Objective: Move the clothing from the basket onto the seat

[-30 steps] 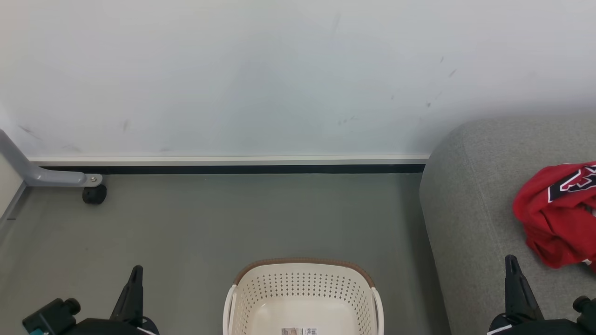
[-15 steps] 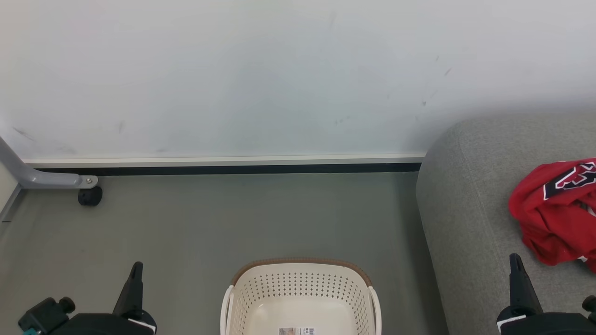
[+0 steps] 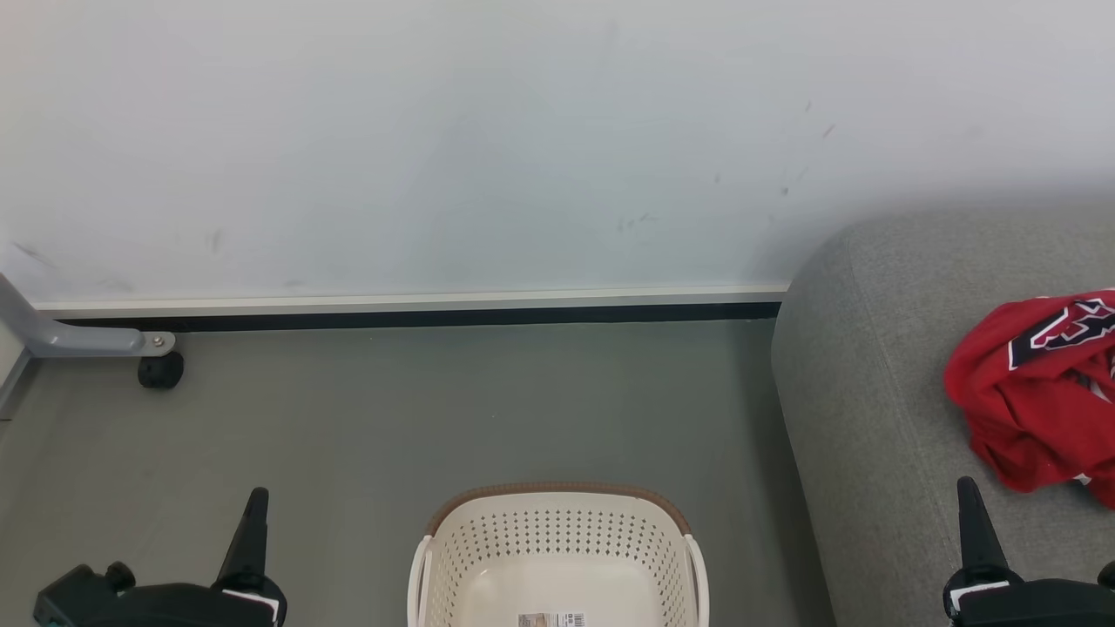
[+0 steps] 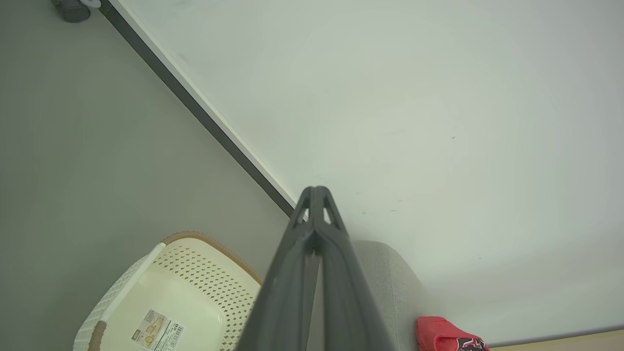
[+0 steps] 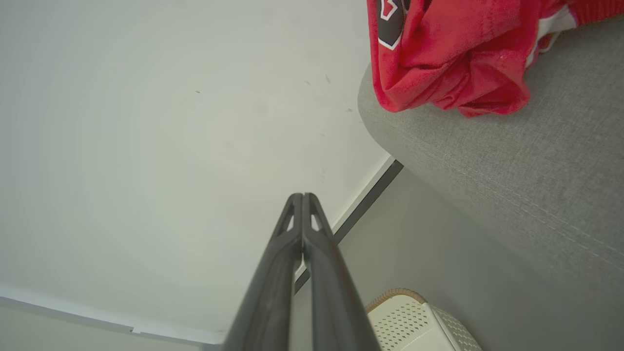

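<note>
- Left gripper (image 3: 255, 505) low at the left of the head view, fingers pressed together on nothing, pointing up over the floor (image 3: 435, 409), left of the basket (image 3: 557, 531) and apart from it.
- Right gripper (image 3: 965, 492) low at the right, fingers likewise flat against each other and empty, over the seat (image 3: 871, 392), just below the clothing (image 3: 1028, 409) without touching it.
- White wall (image 3: 523, 131) across the upper half, faintly scuffed, ending in a pale-and-dark baseboard (image 3: 409, 312).
- Grey floor below, from the baseboard down to the basket.
- Light-grey seat at the right, rounded corner against the wall, side dropping to the floor.
- Cream basket on the floor at bottom centre, between the two grippers, left of the seat and apart from it; brown rim, perforated walls, pale bottom in plain sight.
- Red clothing crumpled on the seat, cut by the right edge, black-and-white emblem uppermost, a little white trim at the lower fold.
- Grey frame leg (image 3: 78, 340) with a black caster (image 3: 160, 369) at the far left, beside the baseboard.
- Barcode sticker (image 3: 555, 620) on the basket's bottom.
</note>
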{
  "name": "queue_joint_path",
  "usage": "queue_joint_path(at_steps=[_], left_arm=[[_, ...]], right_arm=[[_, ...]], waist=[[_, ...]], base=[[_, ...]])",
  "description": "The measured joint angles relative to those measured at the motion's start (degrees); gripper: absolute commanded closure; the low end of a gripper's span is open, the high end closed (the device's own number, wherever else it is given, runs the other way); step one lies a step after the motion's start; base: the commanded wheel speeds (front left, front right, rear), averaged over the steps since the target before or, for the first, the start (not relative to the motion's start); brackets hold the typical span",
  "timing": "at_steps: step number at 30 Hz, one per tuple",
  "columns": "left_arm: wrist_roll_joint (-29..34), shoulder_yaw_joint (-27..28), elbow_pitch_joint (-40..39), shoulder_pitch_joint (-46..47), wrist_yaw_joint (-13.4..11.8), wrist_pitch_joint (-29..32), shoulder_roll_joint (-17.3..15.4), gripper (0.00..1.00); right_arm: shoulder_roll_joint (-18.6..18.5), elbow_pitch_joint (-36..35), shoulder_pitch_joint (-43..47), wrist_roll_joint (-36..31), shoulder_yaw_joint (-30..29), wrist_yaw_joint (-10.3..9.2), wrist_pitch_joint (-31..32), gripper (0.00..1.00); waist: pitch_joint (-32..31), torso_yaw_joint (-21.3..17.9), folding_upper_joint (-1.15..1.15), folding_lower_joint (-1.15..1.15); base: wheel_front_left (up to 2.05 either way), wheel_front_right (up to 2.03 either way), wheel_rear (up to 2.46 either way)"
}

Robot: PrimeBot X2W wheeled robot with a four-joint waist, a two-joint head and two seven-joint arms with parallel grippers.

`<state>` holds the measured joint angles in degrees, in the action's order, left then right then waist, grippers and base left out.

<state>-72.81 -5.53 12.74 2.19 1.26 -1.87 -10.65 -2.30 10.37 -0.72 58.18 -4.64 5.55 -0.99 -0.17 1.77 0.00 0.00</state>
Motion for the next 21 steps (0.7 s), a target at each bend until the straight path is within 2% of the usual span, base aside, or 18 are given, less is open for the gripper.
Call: queue_joint_path(at_steps=[21], left_arm=[[-10.6,5.3,1.5,1.0,2.9,4.2,4.0,1.0]], right_arm=[[0.0,3.1,-2.3,18.4,-1.6,0.59,4.0,1.0]], waist=[[0.1,-1.0,0.0,0.0]], base=[[0.0,0.0,0.0]])
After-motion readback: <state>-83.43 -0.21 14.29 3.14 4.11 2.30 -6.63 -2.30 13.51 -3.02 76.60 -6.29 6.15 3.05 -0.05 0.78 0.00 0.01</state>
